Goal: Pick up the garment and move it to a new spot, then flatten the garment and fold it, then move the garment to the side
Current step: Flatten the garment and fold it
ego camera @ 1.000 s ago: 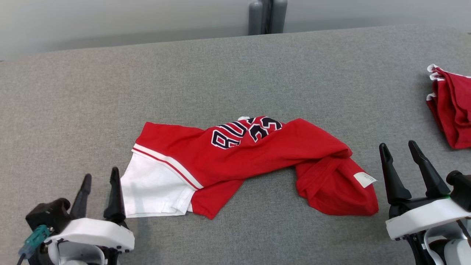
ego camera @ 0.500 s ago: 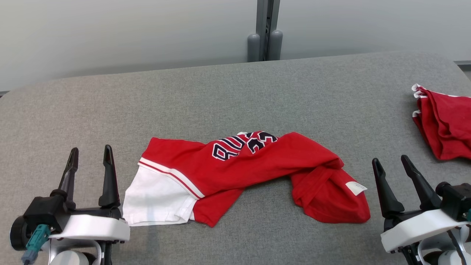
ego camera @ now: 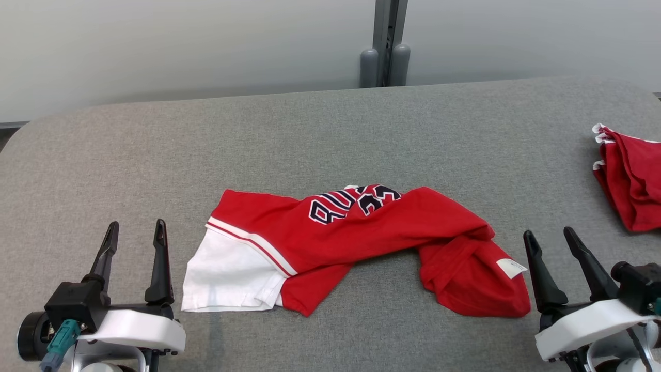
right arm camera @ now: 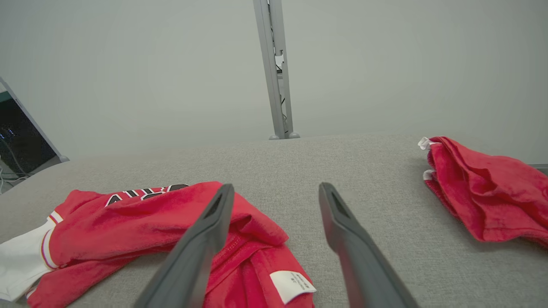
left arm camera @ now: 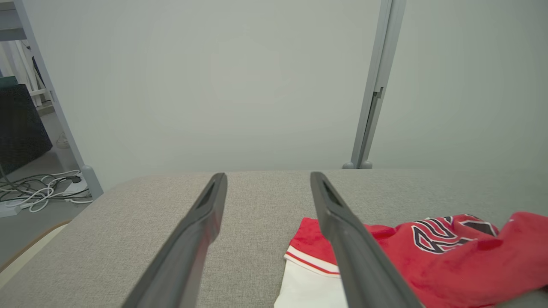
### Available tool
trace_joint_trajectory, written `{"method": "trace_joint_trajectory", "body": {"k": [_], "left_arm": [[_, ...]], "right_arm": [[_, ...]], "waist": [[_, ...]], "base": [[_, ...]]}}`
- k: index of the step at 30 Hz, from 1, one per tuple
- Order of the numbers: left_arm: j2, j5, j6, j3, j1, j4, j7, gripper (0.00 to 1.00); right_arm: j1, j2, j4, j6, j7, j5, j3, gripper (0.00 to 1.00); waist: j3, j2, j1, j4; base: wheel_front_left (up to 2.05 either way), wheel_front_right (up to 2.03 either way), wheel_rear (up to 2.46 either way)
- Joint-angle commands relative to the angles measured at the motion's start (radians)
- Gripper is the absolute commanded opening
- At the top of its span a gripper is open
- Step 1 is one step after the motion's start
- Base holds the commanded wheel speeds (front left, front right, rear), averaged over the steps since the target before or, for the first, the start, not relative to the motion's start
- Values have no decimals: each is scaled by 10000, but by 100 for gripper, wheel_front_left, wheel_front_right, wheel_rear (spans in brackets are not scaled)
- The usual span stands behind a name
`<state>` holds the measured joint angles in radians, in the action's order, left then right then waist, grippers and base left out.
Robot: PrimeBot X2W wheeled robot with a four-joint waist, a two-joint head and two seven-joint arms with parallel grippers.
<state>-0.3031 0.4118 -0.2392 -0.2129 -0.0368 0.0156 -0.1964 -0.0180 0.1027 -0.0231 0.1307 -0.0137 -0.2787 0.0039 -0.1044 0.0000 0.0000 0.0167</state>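
Standing by the grey table (ego camera: 330,129), I see both claws spread wide and empty. The left claw (ego camera: 137,223) hangs just beside the white panel (ego camera: 227,276), and the right claw (ego camera: 548,232) just beside the bunched red end. The garment (ego camera: 361,243), a red jersey with dark lettering (ego camera: 351,202), lies crumpled across the middle of the table, and neither claw touches it.

The step in hand looks like the first pick-up. To do it well, I would have each claw come down on its own end and pinch a firm fold of cloth rather than a loose top layer. Both should then rise together, so the jersey hangs between them instead of dragging. The set-down spot should be well apart from the second red pile (ego camera: 632,181) at the far right, or the two may tangle.

The head view gives the whole layout, with both claws and both red heaps at once. The left wrist view, low along its fingers, shows the striped edge of the white panel right beside one finger, and cables (left arm camera: 40,190) on the floor past the table's end. The right wrist view brings out the white label (right arm camera: 292,285) and the folds at the twisted end.
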Motion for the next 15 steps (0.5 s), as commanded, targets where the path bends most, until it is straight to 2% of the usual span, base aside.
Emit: {"method": "trace_joint_trajectory", "body": {"k": [1,8,15], "left_arm": [[-41,-83,-55,-7,-132,-60,5,100],[90,-133,-93,-156,-452,-227,-5,100],[284,-146,-2,-333,-823,-2,-175,100]], "right_arm": [[16,13,-105,3,141,73,30,100],[-561,148,-1106,3,717,75,958,100],[-1710,71,-2884,3,457,147,1435,100]], "waist": [[-65,0,0,-76],[-556,0,0,-520],[-1042,0,0,-997]], "base": [[0,0,0],[0,0,0],[0,0,0]]}}
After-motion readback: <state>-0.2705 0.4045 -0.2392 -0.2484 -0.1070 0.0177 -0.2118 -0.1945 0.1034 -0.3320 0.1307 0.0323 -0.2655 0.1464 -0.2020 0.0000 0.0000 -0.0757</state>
